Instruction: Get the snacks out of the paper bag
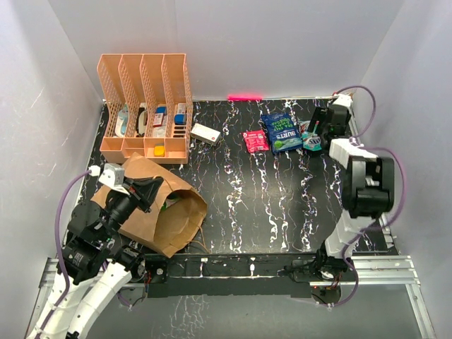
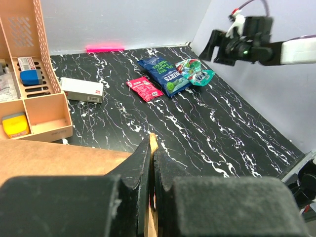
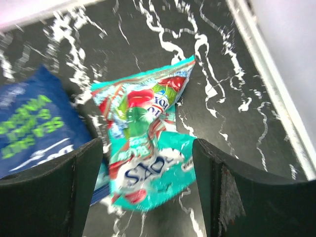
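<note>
The right gripper (image 3: 148,197) stands open over the teal packet (image 3: 148,143), which lies far right on the table (image 1: 240,205). It is likely light, crinkly and slippery, so pinch its crimped edge. The left gripper (image 2: 151,168) is clamped on the rim of the paper bag (image 1: 148,229).

3 snacks (image 1: 282,133) lie far right, paper bag (image 1: 157,213) before rack (image 1: 113,79).

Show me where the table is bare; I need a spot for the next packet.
Widest: the middle of the table, between the paper bag and the right arm's base. A narrower gap lies between the white box and the pink-red packet. Crowded: the far right, where the blue chip bag and teal packet lie by the open right claw.
</note>
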You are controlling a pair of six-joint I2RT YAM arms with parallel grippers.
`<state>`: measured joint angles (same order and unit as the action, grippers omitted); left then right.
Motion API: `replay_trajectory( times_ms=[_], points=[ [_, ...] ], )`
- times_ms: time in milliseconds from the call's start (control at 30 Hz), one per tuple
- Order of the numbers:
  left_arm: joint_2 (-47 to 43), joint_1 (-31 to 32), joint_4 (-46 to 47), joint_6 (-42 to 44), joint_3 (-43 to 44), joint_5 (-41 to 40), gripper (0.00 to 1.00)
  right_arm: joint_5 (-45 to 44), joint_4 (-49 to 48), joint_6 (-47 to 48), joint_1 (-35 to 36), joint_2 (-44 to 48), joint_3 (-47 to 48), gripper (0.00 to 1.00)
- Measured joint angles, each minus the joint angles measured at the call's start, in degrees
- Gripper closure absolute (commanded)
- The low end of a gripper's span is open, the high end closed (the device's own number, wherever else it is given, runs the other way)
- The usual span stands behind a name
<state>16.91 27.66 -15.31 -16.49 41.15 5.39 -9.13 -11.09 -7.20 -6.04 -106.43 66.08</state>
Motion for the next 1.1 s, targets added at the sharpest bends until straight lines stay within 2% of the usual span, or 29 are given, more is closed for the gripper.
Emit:
replay_trajectory(
  times_ms=[100, 233, 333, 433, 567, 700, 833, 900, 1000, 1100],
  points=[
    [0.24, 0.00, 0.11, -0.33, 0.04, 0.11, 1.00, 0.33, 5.11, -3.63, 0.39, 10.34, -1.64, 0.22],
    [1.29, 0.00, -0.13, -1.75, 0.63, 0.20, 1.00, 5.57, 3.19, -8.48, 2.56, 28.39, -11.52, 0.22],
    [1.55, 0.00, -1.22, -2.84, 1.51, 0.00, 1.00, 9.81, -0.15, -9.40, 12.15, 37.94, -21.42, 0.22],
    [1.57, 0.00, -3.26, -3.76, 3.23, -0.98, 1.00, 13.81, -1.36, -9.75, 24.52, 40.96, -29.27, 0.23],
    [1.64, 0.00, -6.05, -5.16, 5.53, -3.19, 1.00, 16.92, -1.31, -12.74, 37.79, 42.49, -37.20, 0.23],
    [2.16, 0.00, -8.70, -6.32, 7.06, -5.05, 1.00, 14.53, -4.52, -12.37, 53.40, 42.66, -40.15, 0.23],
    [2.80, 0.00, -10.40, -7.06, 7.32, -6.38, 1.00, 7.54, -10.67, -2.86, 73.16, 40.70, -39.85, 0.23],
    [3.23, 0.00, -11.32, -7.34, 7.52, -6.91, 1.00, 3.54, -12.85, 3.43, 80.19, 36.15, -37.53, 0.22],
    [3.78, 0.00, -12.26, -7.65, 7.91, -7.63, 1.00, -1.57, -14.95, 13.53, 86.60, 27.10, -32.35, 0.21],
    [3.87, 0.00, -12.52, -8.00, 7.96, -7.96, 1.00, -5.11, -17.73, 23.34, 89.05, 18.99, -27.43, 0.19]
  ],
)
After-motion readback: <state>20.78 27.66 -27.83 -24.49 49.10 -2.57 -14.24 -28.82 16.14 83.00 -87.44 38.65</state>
